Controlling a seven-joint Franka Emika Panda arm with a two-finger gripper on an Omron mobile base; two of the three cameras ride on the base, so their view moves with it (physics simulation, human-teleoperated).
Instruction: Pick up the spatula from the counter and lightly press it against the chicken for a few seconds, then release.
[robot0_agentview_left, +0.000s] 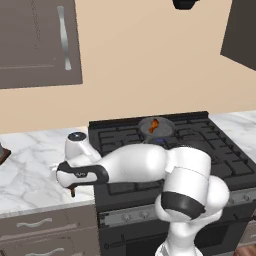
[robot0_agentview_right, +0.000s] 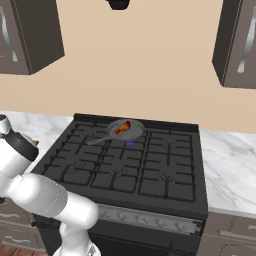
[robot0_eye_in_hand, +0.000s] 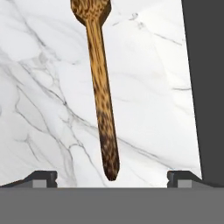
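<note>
Nearest the left base camera, the white arm (robot0_agentview_left: 190, 185) bends left off the stove (robot0_agentview_left: 200, 137) and hangs its gripper (robot0_agentview_left: 73, 186) low over the marble counter (robot0_agentview_left: 30, 170); far back on the stove, the chicken (robot0_agentview_left: 154, 125) sits in a grey pan (robot0_agentview_left: 165, 131). From the right base view, chicken and pan lie at the far middle of the cooktop, well apart from the hand. Seen from the hand view, the wooden spatula (robot0_eye_in_hand: 103, 87) lies flat on the counter just left of the stove's edge, and the fingertips (robot0_eye_in_hand: 43, 178) stand wide apart, holding nothing, bracketing only the handle's butt end. Closing there would likely catch just the tip, so the spatula could pivot, sag or slip out on the lift.
</note>
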